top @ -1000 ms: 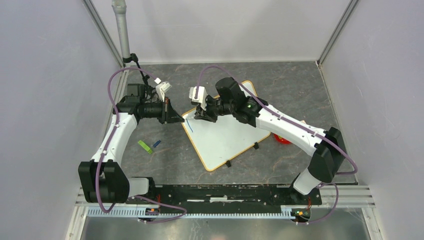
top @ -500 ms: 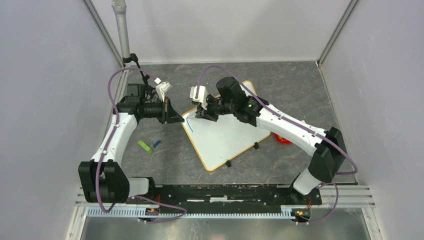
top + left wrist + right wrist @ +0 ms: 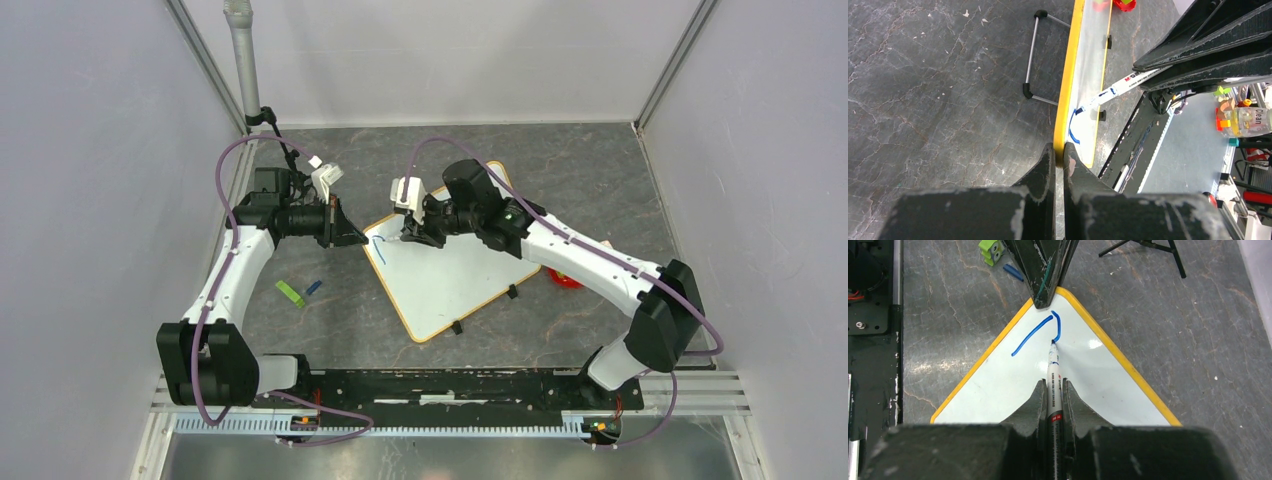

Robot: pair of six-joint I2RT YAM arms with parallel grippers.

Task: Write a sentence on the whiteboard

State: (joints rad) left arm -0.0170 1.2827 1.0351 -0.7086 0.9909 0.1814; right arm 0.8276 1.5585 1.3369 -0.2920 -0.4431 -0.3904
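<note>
- green block [image 3: 289,293]: flat on the counter [image 3: 600,180], off the whiteboard's [image 3: 460,278] left side, well apart from its frame.
- blue cap [image 3: 314,287]: just beside the green block, on the side nearer the whiteboard; not touching the frame.
- wire bracket [image 3: 1031,65]: thin metal rod with black end caps. It reaches out from behind the whiteboard's yellow edge and props the board up.
- left end effector [image 3: 1058,157]: at the whiteboard's left corner. The fingers are together, pinched on the yellow frame from either side.
- whiteboard: propped up at a slant on the dark marbled counter and turned like a diamond. One corner points toward the left arm. Two black clip feet [image 3: 457,327] sit on the near right edge.
- blue strokes [image 3: 1032,335]: just inside the whiteboard's left corner. There is one long slanted line and one short curved line beside it. No full letter can be read.
- marker [image 3: 1053,365]: white barrel with a dark tip, lying low over the whiteboard and pointing at the left corner. The tip meets the near end of the short curved stroke.
- right end effector [image 3: 1054,386]: over the whiteboard's white middle, behind the strokes. It is clamped on the marker barrel, a finger on each side.
- red object [image 3: 566,281]: on the counter off the whiteboard's right edge. It is mostly hidden under the right arm, so its shape is unclear.
</note>
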